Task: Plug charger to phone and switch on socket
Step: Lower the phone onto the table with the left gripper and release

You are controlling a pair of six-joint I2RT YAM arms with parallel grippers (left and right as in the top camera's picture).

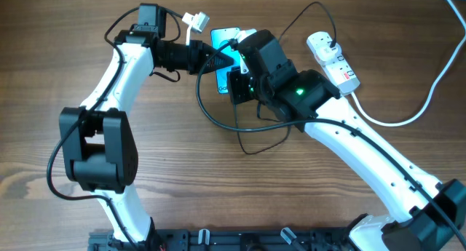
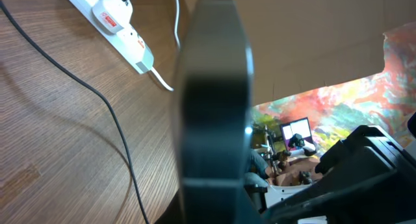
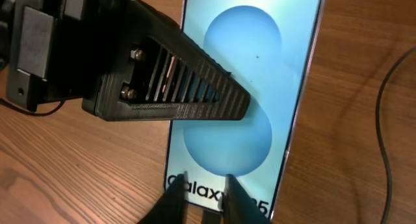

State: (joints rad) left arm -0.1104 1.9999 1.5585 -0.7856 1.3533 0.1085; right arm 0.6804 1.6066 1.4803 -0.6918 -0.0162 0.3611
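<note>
1 finger (image 3: 188,87) of the left gripper (image 1: 226,60) lies across the phone (image 3: 260,68) screen; the right gripper (image 3: 203,201) is over its lower end. The left pincer is shut on the phone; the right one is slightly open.

phone (image 1: 220,38) held above the table (image 1: 182,178), socket (image 1: 333,62) apart to its right

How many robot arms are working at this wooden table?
2. The white-and-black left arm reaches from the lower left to the cyan-screened phone; the white-and-black right arm comes from the lower right, over it. None looks hidden.
</note>
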